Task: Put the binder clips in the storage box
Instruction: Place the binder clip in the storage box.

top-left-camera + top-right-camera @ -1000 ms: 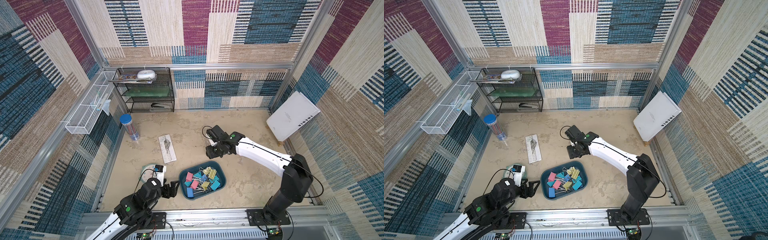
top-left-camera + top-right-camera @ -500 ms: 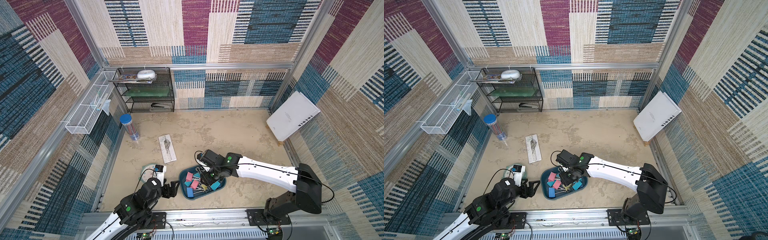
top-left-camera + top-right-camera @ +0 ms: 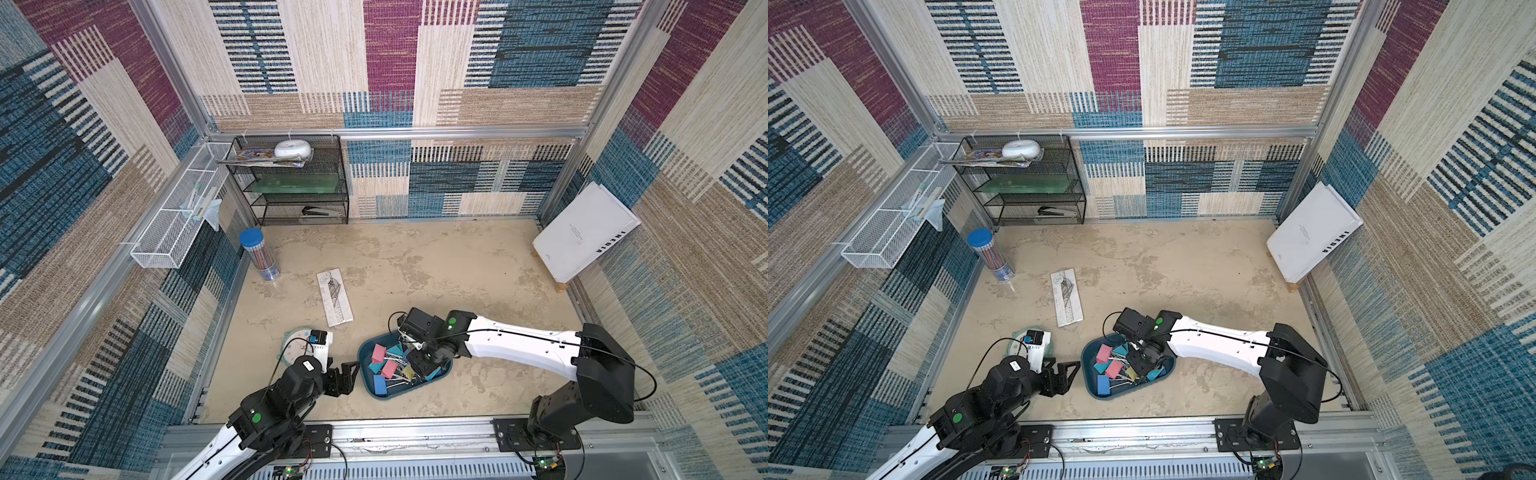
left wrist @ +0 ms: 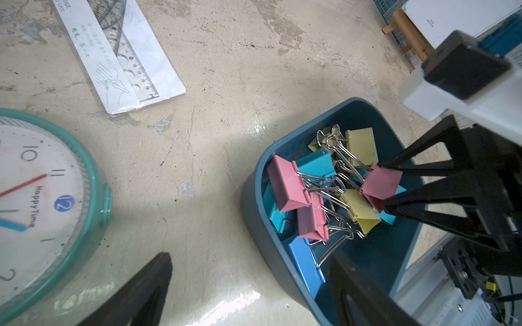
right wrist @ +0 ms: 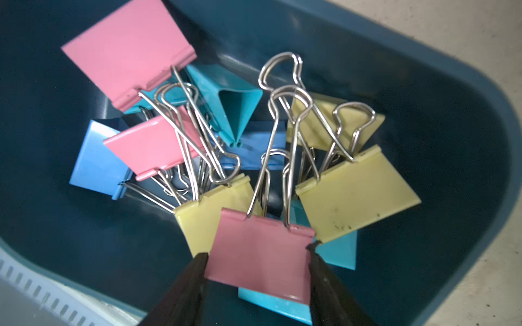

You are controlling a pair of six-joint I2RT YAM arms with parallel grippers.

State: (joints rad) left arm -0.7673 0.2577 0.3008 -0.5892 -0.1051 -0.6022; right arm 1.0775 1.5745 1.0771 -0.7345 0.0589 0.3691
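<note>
The dark teal storage box [image 3: 363, 365] [image 3: 1088, 374] lies near the front edge and holds several pink, yellow, teal and blue binder clips [image 3: 388, 368] [image 3: 1113, 368] in a tangled pile. My right gripper [image 3: 420, 365] [image 3: 1140, 365] reaches down into the box. Its fingers are at both sides of a pink binder clip [image 5: 262, 240] [image 4: 381, 183], which hangs just over the pile; the right gripper [image 5: 256, 251] is opening around it. My left gripper [image 3: 345, 375] [image 4: 251, 256] stands open and empty, low beside the box's left wall [image 4: 254, 225].
A teal-rimmed clock [image 3: 299, 345] lies left of the box, partly under my left arm. A packaged ruler [image 3: 334, 297] lies behind it. A pencil tube [image 3: 259, 257], black mesh rack [image 3: 291, 183] and white wire basket [image 3: 178, 220] stand back left. A white book [image 3: 586, 232] leans right.
My right arm has swung from the middle of the table down into the storage box, carrying the pink clip. The left arm has not moved.
</note>
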